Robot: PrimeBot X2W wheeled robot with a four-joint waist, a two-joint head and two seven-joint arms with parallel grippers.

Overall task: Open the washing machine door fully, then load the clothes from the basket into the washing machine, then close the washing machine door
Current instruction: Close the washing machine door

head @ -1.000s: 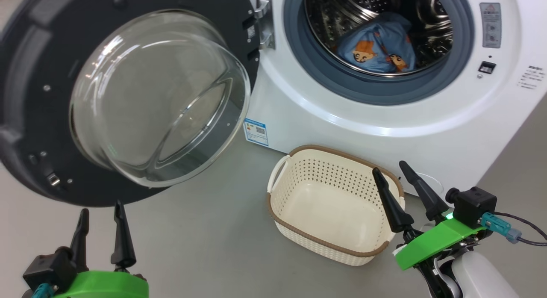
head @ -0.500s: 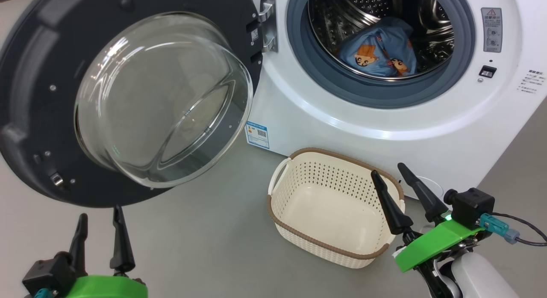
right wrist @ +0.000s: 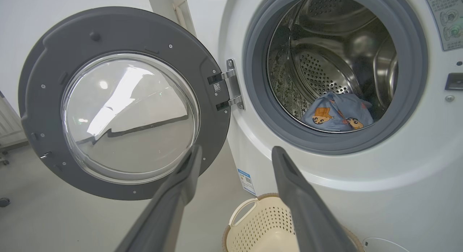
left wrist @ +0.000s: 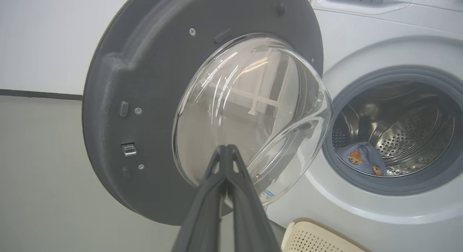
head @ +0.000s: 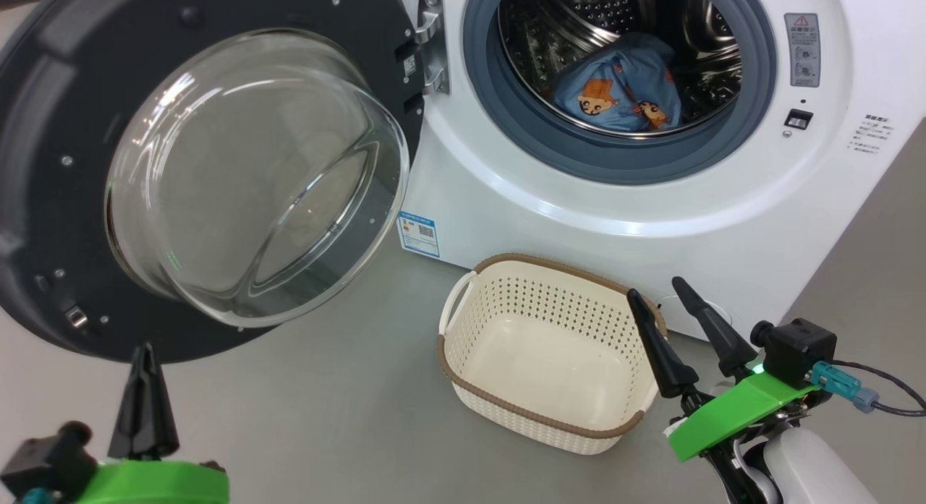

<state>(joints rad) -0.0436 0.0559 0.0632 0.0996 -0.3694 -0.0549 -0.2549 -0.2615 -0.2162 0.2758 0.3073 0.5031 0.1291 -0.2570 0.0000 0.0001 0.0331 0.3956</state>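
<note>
Smooth grey floor (head: 347,417), white wall (left wrist: 43,38), dark skirting strip (left wrist: 36,94)

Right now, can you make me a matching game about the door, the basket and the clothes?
1. large round black door with glass window
2. cream perforated plastic basket
3. light blue cartoon-print clothes

a. inside the steel drum
b. swung wide open
c. empty, on the grey floor

Pairs: 1-b, 2-c, 3-a
</note>
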